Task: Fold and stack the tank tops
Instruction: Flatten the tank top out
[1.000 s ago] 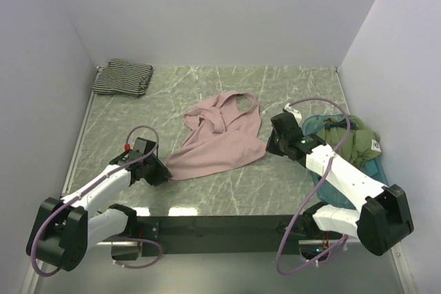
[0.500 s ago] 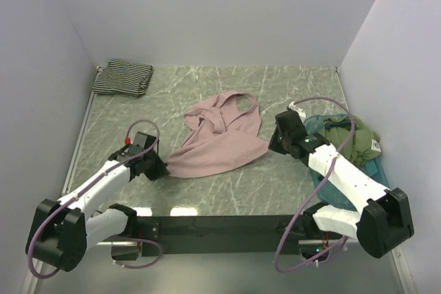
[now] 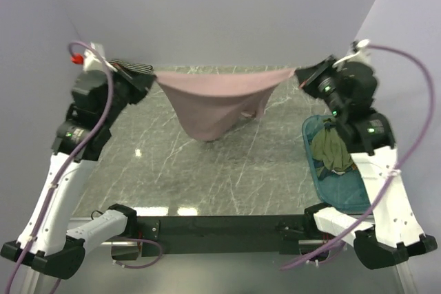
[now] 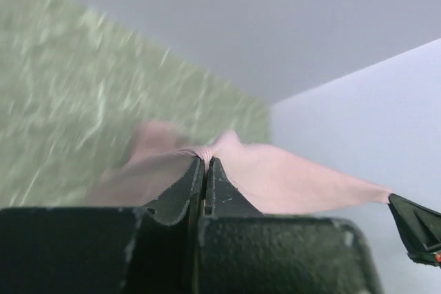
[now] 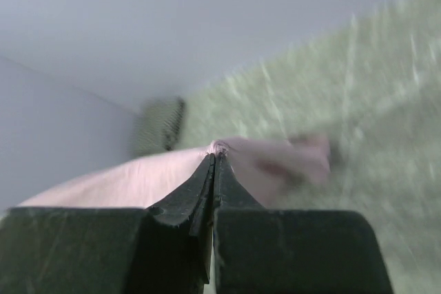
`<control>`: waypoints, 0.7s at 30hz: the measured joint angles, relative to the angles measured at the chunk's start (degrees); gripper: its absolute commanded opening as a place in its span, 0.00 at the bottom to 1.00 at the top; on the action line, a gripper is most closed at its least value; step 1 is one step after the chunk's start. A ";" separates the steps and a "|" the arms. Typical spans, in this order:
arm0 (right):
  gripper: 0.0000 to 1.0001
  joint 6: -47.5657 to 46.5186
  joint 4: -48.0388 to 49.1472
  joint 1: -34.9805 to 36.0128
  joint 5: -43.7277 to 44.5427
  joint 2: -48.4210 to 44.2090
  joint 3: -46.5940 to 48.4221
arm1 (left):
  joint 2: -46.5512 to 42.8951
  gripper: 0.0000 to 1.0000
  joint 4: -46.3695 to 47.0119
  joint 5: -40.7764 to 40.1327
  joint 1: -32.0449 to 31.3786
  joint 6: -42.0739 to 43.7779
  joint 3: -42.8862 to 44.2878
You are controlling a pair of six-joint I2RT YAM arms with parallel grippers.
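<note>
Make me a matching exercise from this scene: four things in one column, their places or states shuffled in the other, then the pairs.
1. pink tank top
2. striped tank top
3. teal tray
4. left tool

A. at the table's right edge, green cloth inside
B. shut on a fabric corner
C. strung through the air to the right tool
D. lying at the far left corner

Pairs: 1-C, 2-D, 3-A, 4-B

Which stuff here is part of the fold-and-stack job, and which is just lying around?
Job: pink top, stretched between left hand and right hand; striped top, far-left corner.
Most likely part of the job too: teal tray; green cloth in it.
</note>
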 measured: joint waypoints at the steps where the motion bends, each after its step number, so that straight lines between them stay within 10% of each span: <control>1: 0.00 -0.15 -0.37 -0.35 0.07 0.42 3.89 | 0.09 0.01 0.50 -0.37 0.02 0.39 2.27; 9: 0.00 -1.46 -0.61 -1.14 1.86 2.12 23.87 | 3.15 0.01 5.81 -2.60 0.17 3.76 21.42; 21: 0.00 -0.20 1.31 -1.14 -1.92 4.63 23.45 | 2.23 0.01 10.27 -4.44 0.42 0.90 18.29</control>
